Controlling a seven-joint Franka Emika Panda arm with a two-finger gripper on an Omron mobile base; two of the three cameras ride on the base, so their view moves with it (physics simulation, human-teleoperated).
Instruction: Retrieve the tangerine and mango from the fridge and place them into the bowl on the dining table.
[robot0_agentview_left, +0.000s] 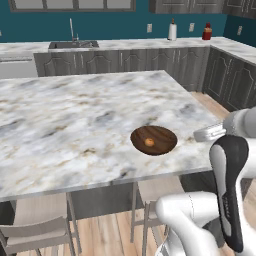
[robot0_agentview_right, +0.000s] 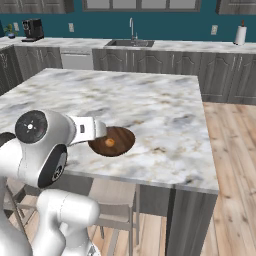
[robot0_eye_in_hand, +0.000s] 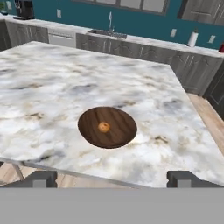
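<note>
The dark-brown wooden bowl (robot0_agentview_left: 162, 136) (robot0_agentview_right: 121, 135) (robot0_eye_in_hand: 119, 132) rests on the marble dining table (robot0_agentview_left: 75, 115) (robot0_agentview_right: 150, 95) (robot0_eye_in_hand: 61, 74), close to its near edge. Inside the bowl lies the small orange tangerine (robot0_agentview_left: 149, 142) (robot0_agentview_right: 109, 142) (robot0_eye_in_hand: 103, 127). My gripper (robot0_eye_in_hand: 112, 178) hovers in front of the table edge, short of the bowl and looking down at it. It is open, its two dark fingertips (robot0_eye_in_hand: 40, 178) far apart with nothing between them. The mango and the fridge are out of view.
Pale chairs (robot0_agentview_left: 37, 225) (robot0_agentview_right: 114, 202) are tucked under the table's near side. Dark wall counters with a sink (robot0_agentview_left: 73, 44) (robot0_agentview_right: 131, 42) run along the back. A coffee machine (robot0_agentview_right: 33, 29) and a paper towel roll (robot0_agentview_right: 240, 35) stand there. Wooden floor (robot0_agentview_right: 235, 170) lies right of the table.
</note>
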